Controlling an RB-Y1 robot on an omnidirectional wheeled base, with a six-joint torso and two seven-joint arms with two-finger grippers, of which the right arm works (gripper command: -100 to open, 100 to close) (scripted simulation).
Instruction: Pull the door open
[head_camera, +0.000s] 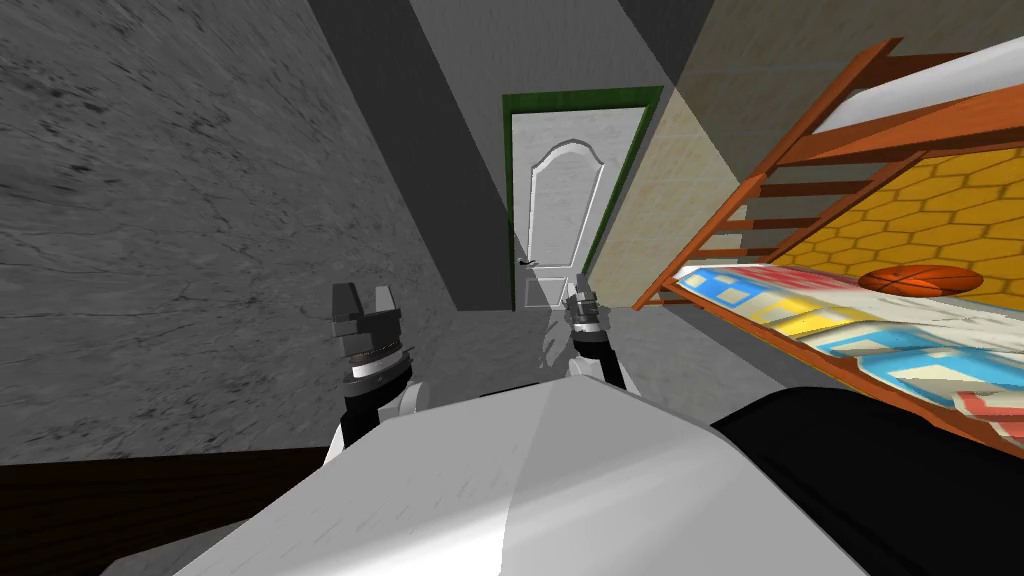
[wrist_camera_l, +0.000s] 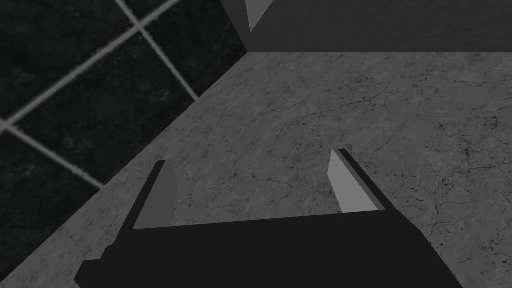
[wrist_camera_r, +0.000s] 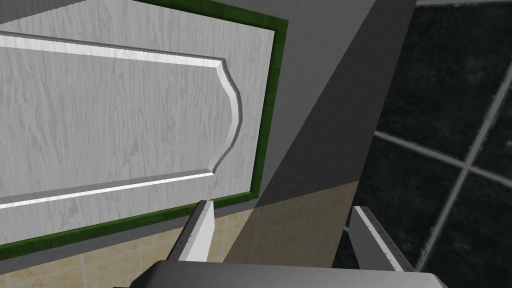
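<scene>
Door: white panelled door (head_camera: 553, 215) with an arched raised panel, at the far end of the room ahead, well apart from both grippers; it sits flush within its frame.
Frame: dark green door frame (head_camera: 583, 96) running round the door's top and sides.
Handle: small dark lever handle (head_camera: 527, 261) at the door's left edge, about mid height; nothing touches it.
Right gripper: right gripper (head_camera: 580, 292) held out in front of the chest, pointing toward the door's lower part; in the right wrist view its fingers (wrist_camera_r: 202, 230) stand spread, with nothing between them, and the door's wood-grained panel (wrist_camera_r: 125, 125) and green frame (wrist_camera_r: 265, 125) lie beyond them.
Left gripper: left gripper (head_camera: 363, 298) raised to the left of the right one, nearer the grey wall; its fingers (wrist_camera_l: 350, 182) are spread wide with nothing between them.
Left side: grey marbled wall (head_camera: 180, 220).
Right of door: beige tiled wall (head_camera: 680, 200).
Ceiling: dark tiles with pale grout (wrist_camera_r: 450, 125).
Bunk bed: orange-brown wooden bunk bed (head_camera: 800, 150) on the right, its lower mattress (head_camera: 850, 330) patterned in blue, yellow and red.
Ball: orange basketball (head_camera: 920, 280) resting on that mattress.
</scene>
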